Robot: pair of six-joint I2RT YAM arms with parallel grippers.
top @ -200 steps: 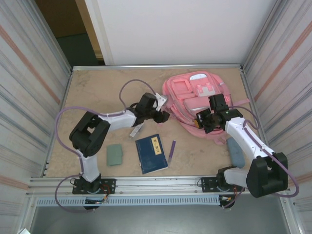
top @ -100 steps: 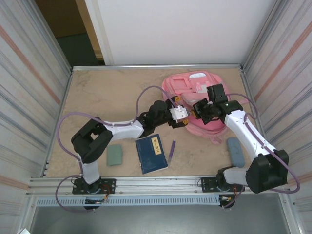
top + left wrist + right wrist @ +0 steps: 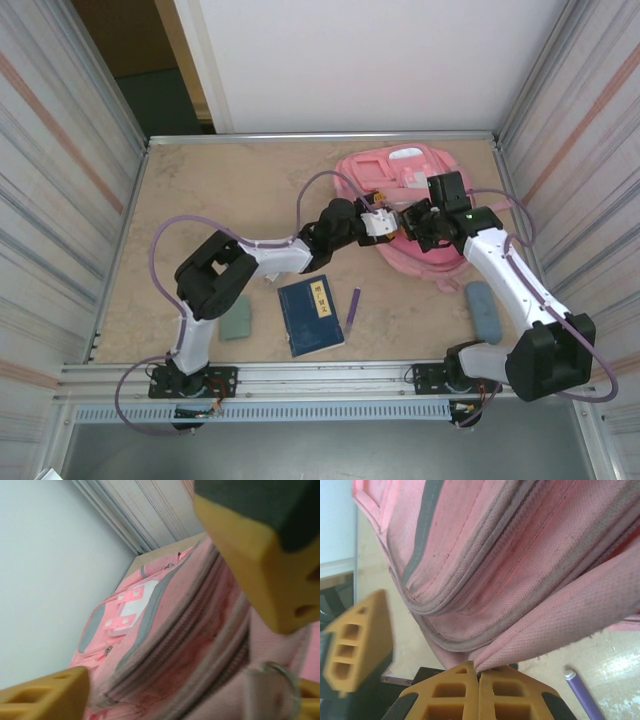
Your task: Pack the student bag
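Note:
The pink student bag (image 3: 398, 172) lies at the back right of the table. My right gripper (image 3: 414, 229) is shut on a fold of the bag's pink fabric (image 3: 530, 640) at its near edge, and holds it up; its fingertips (image 3: 470, 677) are pressed together around it. My left gripper (image 3: 383, 222) is right beside it on the left, at the bag's near rim. In the left wrist view its yellow fingers (image 3: 250, 555) stand wide apart, open, with the bag's zip tracks (image 3: 165, 645) between them and nothing held.
A blue notebook (image 3: 312, 313) and a purple pen (image 3: 354, 309) lie in the near middle, a green pad (image 3: 237, 316) to their left. A grey-blue case (image 3: 482, 310) lies beside the right arm. Metal walls close in both sides.
My left arm swung right from the table's middle to the bag's near rim. My right gripper, shut throughout, pulled the bag's edge up and back, opening the bag.

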